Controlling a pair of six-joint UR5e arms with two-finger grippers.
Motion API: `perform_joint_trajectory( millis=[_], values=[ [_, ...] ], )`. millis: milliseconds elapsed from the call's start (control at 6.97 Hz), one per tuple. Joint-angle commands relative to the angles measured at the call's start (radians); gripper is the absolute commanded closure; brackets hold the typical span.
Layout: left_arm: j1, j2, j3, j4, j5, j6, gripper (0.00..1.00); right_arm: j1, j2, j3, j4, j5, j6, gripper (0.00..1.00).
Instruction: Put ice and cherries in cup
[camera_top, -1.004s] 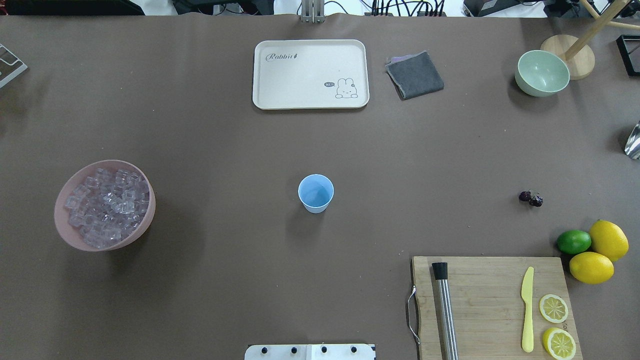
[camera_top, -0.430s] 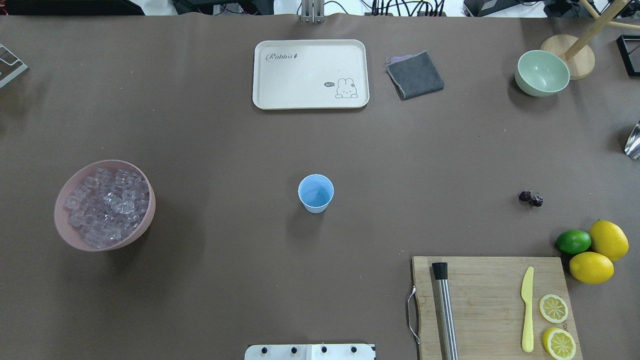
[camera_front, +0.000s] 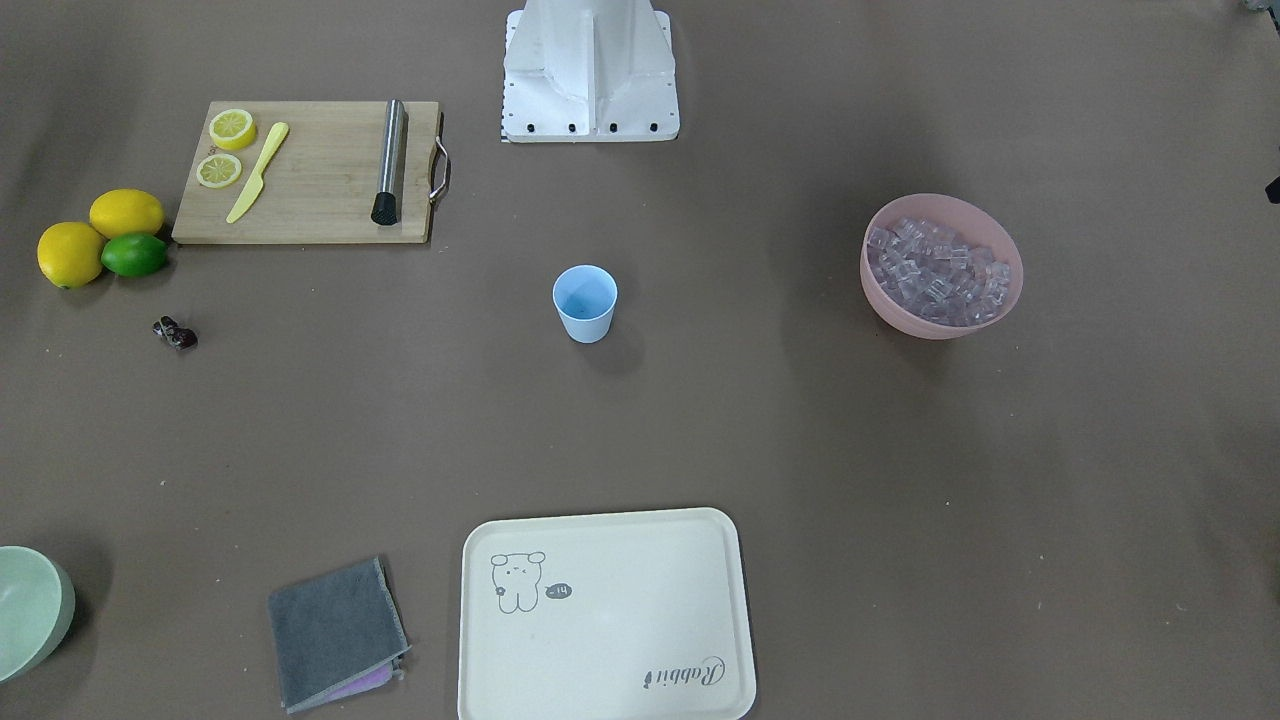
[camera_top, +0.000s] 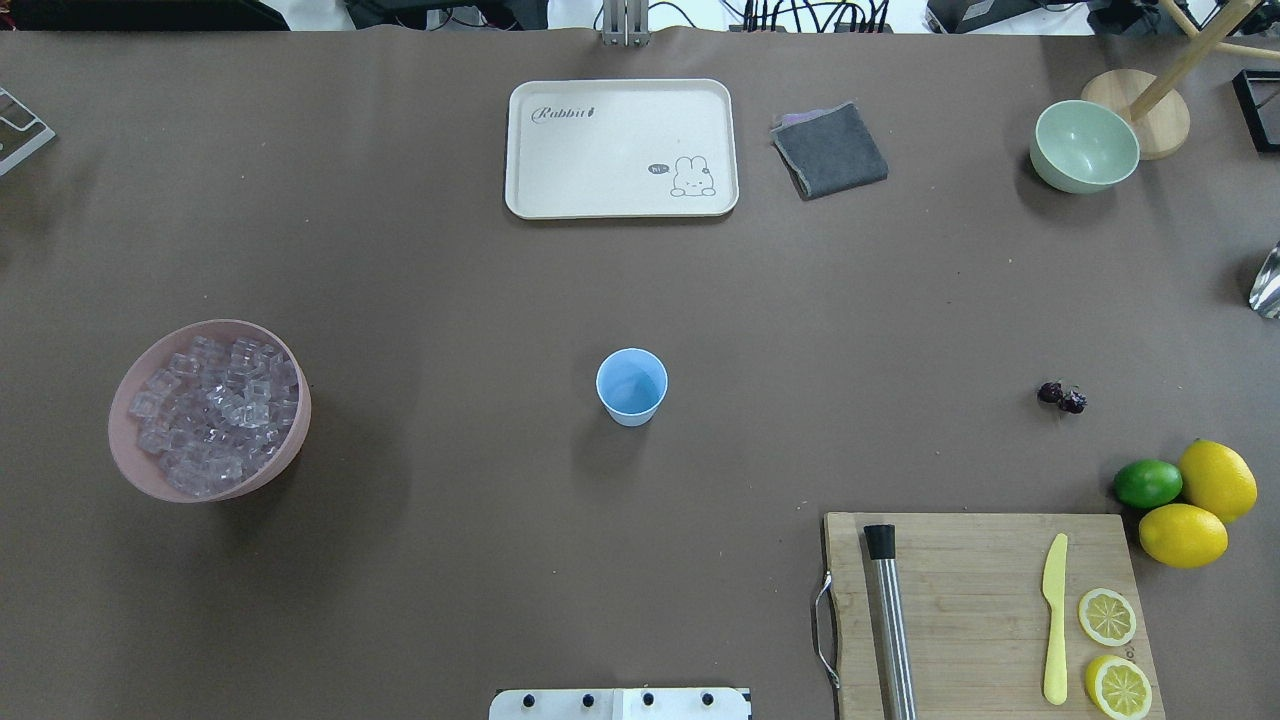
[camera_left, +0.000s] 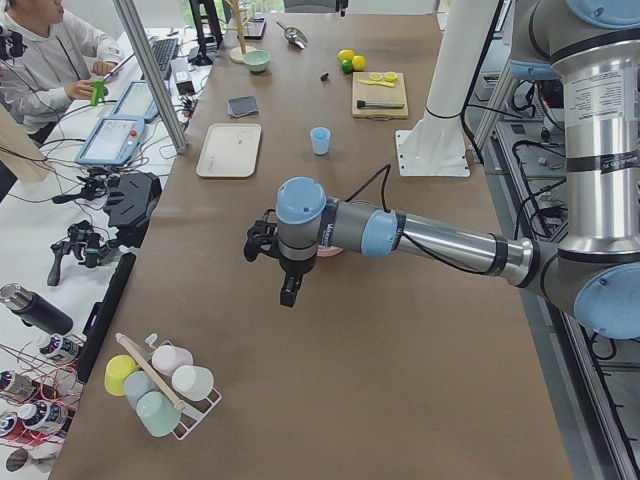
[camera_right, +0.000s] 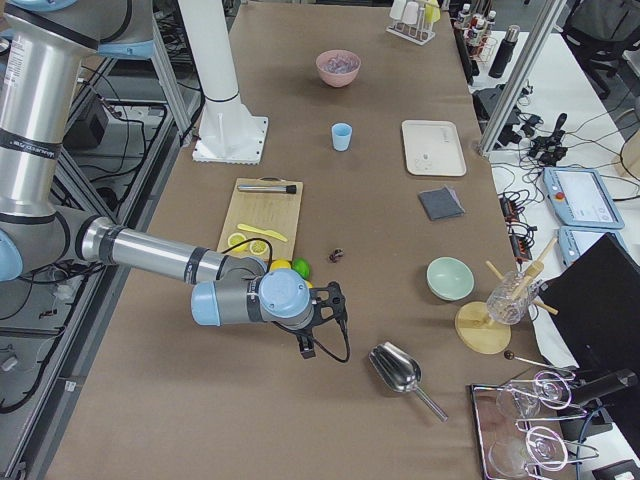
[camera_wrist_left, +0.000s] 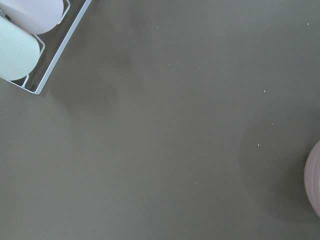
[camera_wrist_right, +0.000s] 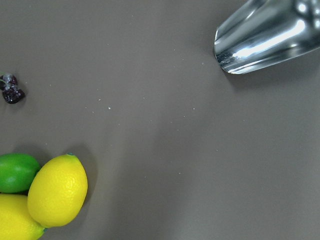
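Bench inventory:
- Cup (camera_top: 632, 385): one, light blue, upright, mid-bench.
- Pink bowl (camera_top: 128, 468): one, on the robot's left, heaped with ice (camera_top: 215, 415); cubes too many to count.
- Cherries (camera_top: 1062, 397): two, touching, on bare bench at the right, near two whole lemons (camera_top: 1216, 480) and one lime (camera_top: 1147, 483).
- Left hand (camera_left: 288, 290) and right hand (camera_right: 305, 345): one each, above the bench; the fingers are spread on both.

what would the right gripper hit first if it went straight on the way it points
The right gripper would probably meet bare table, between the metal scoop and the lemons; depth unclear.
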Motion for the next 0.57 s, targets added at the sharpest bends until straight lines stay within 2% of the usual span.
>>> perform_joint_trajectory(
  millis=[0,143,287,430],
  values=[
    [0.065,0.009,0.008,-0.089,-0.001,-0.099,0.03,0.000,-0.002,-0.003,0.000,0.012,-0.001,0.00],
    [0.152,0.004,0.005,-0.178,0.010,-0.256,0.02,0.000,-0.001,-0.006,0.001,0.006,-0.003,0.00],
    [0.205,0.013,0.007,-0.257,0.011,-0.303,0.02,0.000,0.001,-0.006,0.001,0.004,-0.003,0.00],
    [0.223,0.009,0.002,-0.262,0.019,-0.381,0.02,0.000,0.002,-0.008,0.001,0.004,-0.001,0.00]
  ],
)
